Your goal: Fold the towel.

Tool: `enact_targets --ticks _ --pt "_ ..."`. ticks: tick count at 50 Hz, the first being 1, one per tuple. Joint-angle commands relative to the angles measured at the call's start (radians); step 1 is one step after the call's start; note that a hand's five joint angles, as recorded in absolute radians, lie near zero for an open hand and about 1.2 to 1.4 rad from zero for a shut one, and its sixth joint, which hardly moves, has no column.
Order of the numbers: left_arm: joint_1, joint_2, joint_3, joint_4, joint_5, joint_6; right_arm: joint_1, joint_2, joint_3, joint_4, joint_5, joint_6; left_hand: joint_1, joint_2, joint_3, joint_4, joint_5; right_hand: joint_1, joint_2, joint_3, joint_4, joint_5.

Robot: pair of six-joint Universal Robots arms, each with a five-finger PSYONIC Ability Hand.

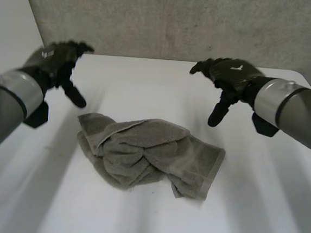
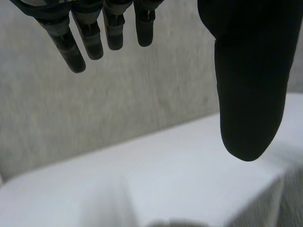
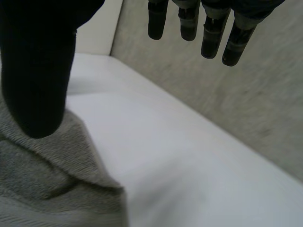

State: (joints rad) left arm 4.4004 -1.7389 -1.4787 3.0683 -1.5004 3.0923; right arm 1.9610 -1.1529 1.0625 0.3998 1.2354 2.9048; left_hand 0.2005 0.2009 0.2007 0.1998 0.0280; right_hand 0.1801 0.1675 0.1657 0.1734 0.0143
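Note:
A grey towel [image 1: 149, 154] lies crumpled in a heap at the middle of the white table [image 1: 158, 89]. My left hand [image 1: 59, 62] hovers above the table behind the towel's left end, open, fingers [image 2: 87, 40] straight and thumb [image 2: 248, 85] apart, holding nothing. My right hand [image 1: 232, 79] hovers behind the towel's right end, also open and empty. In the right wrist view its thumb [image 3: 38, 75] hangs over a rumpled part of the towel [image 3: 42, 179], and its fingers [image 3: 208, 28] show against the grey wall.
A grey felt-like wall [image 1: 175, 20] stands along the table's far edge. The table's right rear corner [image 1: 301, 74] is rounded. Bare table surface [image 1: 146, 219] lies in front of the towel and on both sides.

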Motion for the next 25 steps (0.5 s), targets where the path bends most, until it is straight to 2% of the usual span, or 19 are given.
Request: enact_targets --ticks 1,6,9,11,14,20,22,25 --pt "0.016 -0.065 -0.143 0.119 0.0 -0.001 0.009 0.217 -0.194 0.054 -0.054 0.056 0.045 0.045 0.045 0.046 0.043 -0.004 0.009 0.01 0.003 -0.013" --pt "0.008 -0.168 -0.189 0.216 0.029 -0.001 0.022 0.422 -0.36 0.056 -0.056 0.083 0.069 0.068 0.069 0.069 0.067 0.072 0.085 0.086 0.079 0.063" --pt "0.008 -0.189 -0.189 0.222 0.051 -0.001 0.026 0.469 -0.394 0.056 -0.054 0.083 0.069 0.068 0.069 0.069 0.067 0.081 0.094 0.095 0.088 0.072" --pt "0.007 -0.231 -0.187 0.225 0.101 -0.003 0.035 0.545 -0.45 0.059 -0.054 0.09 0.072 0.071 0.071 0.072 0.07 0.116 0.129 0.13 0.123 0.107" --pt "0.007 -0.267 -0.18 0.228 0.134 -0.004 0.045 0.607 -0.492 0.066 -0.054 0.099 0.098 0.098 0.098 0.099 0.096 0.134 0.146 0.148 0.14 0.125" --pt "0.007 -0.317 -0.166 0.244 0.138 0.0 0.064 0.668 -0.529 0.102 -0.06 0.125 0.18 0.18 0.18 0.181 0.178 0.19 0.202 0.204 0.196 0.181" --pt "0.007 -0.349 -0.147 0.253 0.138 0.008 0.073 0.694 -0.549 0.109 -0.065 0.131 0.285 0.285 0.285 0.286 0.284 0.391 0.404 0.406 0.398 0.382" --pt "0.007 -0.363 -0.135 0.253 0.138 0.011 0.076 0.7 -0.555 0.109 -0.068 0.131 0.33 0.33 0.33 0.331 0.328 0.489 0.502 0.504 0.496 0.48"
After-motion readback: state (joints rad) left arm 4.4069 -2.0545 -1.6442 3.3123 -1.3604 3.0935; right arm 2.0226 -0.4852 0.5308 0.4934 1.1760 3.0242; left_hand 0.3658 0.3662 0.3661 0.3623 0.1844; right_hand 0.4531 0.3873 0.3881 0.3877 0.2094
